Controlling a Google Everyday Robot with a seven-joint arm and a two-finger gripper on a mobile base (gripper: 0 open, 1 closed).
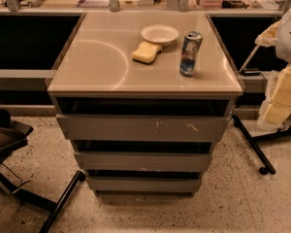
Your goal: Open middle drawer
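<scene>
The grey cabinet [87, 62] stands in the middle of the camera view with three drawer fronts stacked below its top. The middle drawer [142, 161] has a plain, handle-less grey front and is pushed in, with a dark gap above it. Above it is the larger front with white scratch marks [143, 128]; below it is the shortest front [144, 184]. My gripper [280, 98] is at the far right edge, cream-coloured, beside the cabinet's right side and well apart from the drawers. It holds nothing that I can see.
A white bowl [159, 33], a yellow sponge [146, 52] and an upright drink can [190, 53] are on the cabinet top. Black stand legs lie on the speckled floor at the lower left [58, 205] and at the right [252, 144].
</scene>
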